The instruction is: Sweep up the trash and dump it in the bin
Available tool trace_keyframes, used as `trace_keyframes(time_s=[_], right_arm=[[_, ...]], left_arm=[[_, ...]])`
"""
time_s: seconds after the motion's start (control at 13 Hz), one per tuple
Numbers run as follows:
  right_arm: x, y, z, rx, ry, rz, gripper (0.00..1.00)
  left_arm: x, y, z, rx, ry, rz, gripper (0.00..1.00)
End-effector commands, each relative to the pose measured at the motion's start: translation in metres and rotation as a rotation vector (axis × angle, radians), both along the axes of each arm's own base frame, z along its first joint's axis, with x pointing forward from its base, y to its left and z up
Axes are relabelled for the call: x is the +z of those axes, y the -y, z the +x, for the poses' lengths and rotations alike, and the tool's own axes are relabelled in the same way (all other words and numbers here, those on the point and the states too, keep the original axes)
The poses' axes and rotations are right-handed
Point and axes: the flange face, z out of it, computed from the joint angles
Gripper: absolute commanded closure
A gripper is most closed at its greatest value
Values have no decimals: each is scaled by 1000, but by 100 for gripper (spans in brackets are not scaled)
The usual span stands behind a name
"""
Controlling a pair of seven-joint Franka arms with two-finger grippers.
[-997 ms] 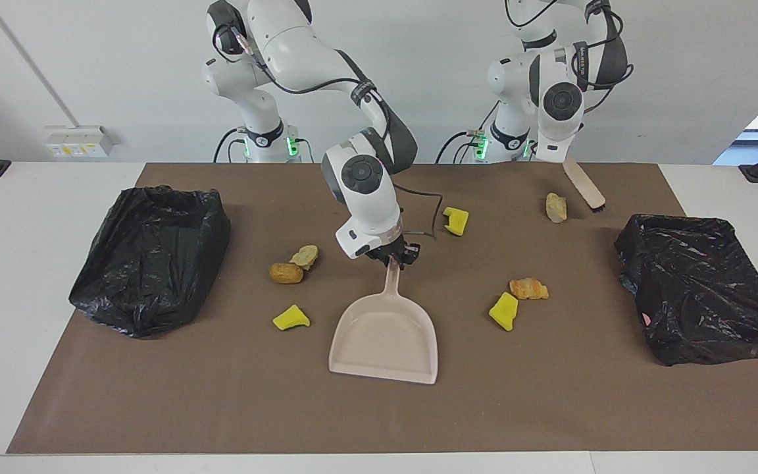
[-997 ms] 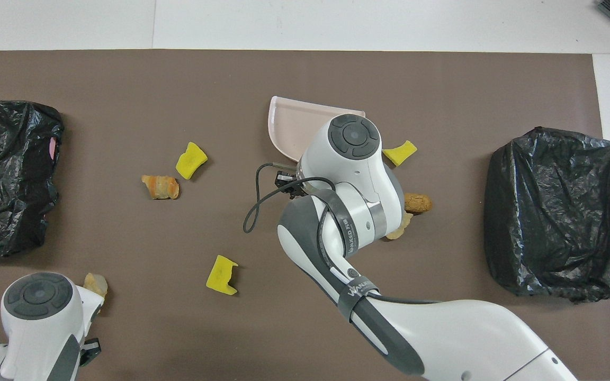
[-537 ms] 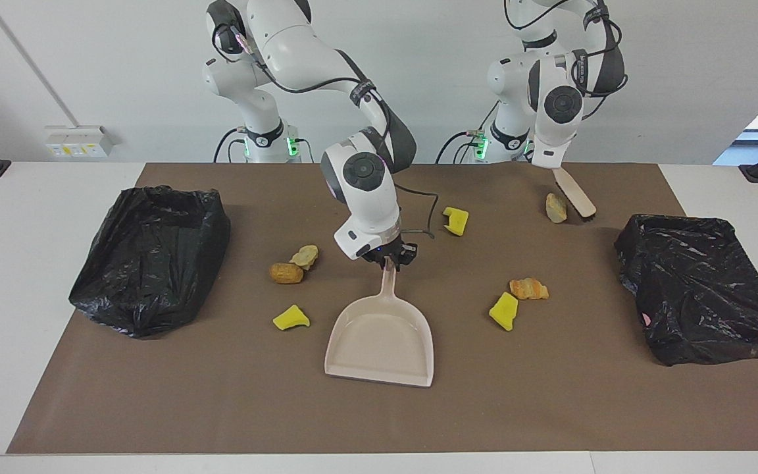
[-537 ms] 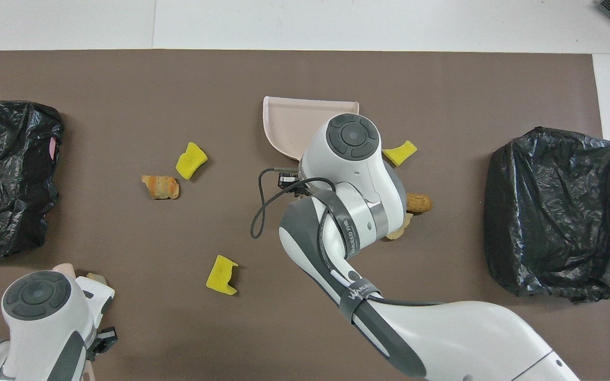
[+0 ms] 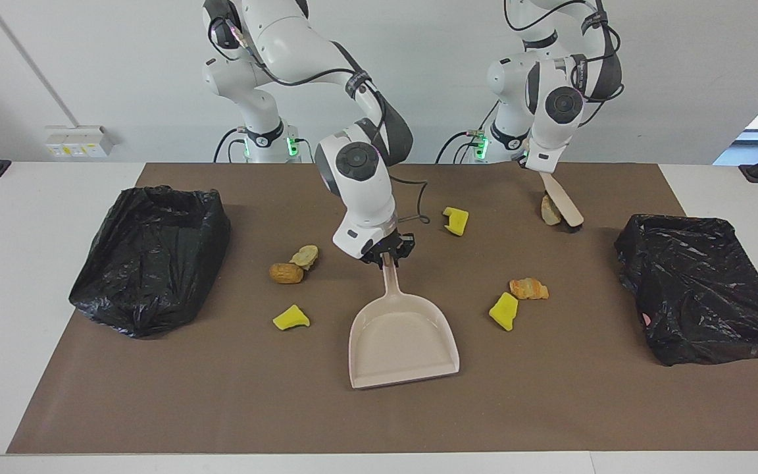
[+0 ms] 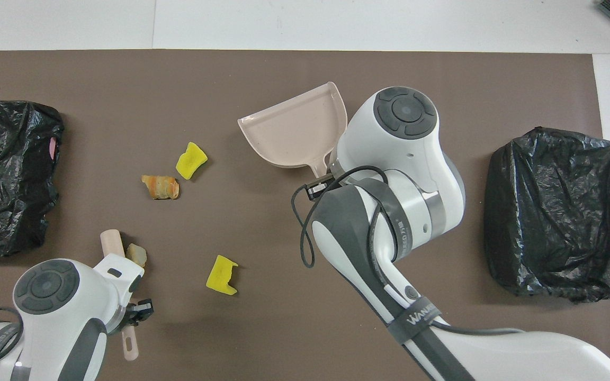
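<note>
My right gripper (image 5: 389,255) is shut on the handle of the beige dustpan (image 5: 402,339), whose pan is held above the mat mid-table with its mouth angled toward the left arm's end. Close to the robots, my left gripper (image 5: 538,172) is shut on the beige brush (image 5: 562,201), and the brush's lower end is against a tan lump of trash (image 5: 549,209). Other trash lies scattered: yellow chunks (image 5: 456,220) (image 5: 503,310) (image 5: 291,318), an orange-brown piece (image 5: 528,288), a brown lump (image 5: 285,272) and a tan one (image 5: 304,255). The overhead view shows the dustpan (image 6: 294,132) and the brush (image 6: 111,243).
Two bins lined with black bags stand on the brown mat, one at the right arm's end (image 5: 149,257) and one at the left arm's end (image 5: 701,283). In the overhead view my right arm covers the trash at its own end.
My right gripper has swung the dustpan, turning its mouth toward the left arm's end. My left gripper has brought the brush down and against the tan lump.
</note>
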Motion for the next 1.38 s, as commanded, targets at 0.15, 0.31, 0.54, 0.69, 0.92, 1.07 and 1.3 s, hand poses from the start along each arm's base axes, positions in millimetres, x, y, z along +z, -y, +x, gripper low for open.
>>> trace_keyframes(time_s=[0.15,0.31,0.54,0.69,0.92,1.07,1.3], right_arm=[[32,31,-40,283,-90,-146,100],[25,45,-54,411,-127,-195,100],[8,52,-83,557,-143,-174,100],[-9,62,-101,647,-119,-150,100],[-29,67,-102,749,-52,-101,100],[-41,58,-98,773,-38,-101,100],[-41,56,-97,793,-30,-100,100]], left_arm=[[10,60,28,-94,58,-80,100],[16,79,49,-70,51,-150,100],[42,91,77,-100,26,-203,100],[59,84,81,-185,8,-225,100],[61,53,94,-235,3,-227,100],[61,34,102,-331,20,-204,100],[49,-21,132,-455,70,-179,100]])
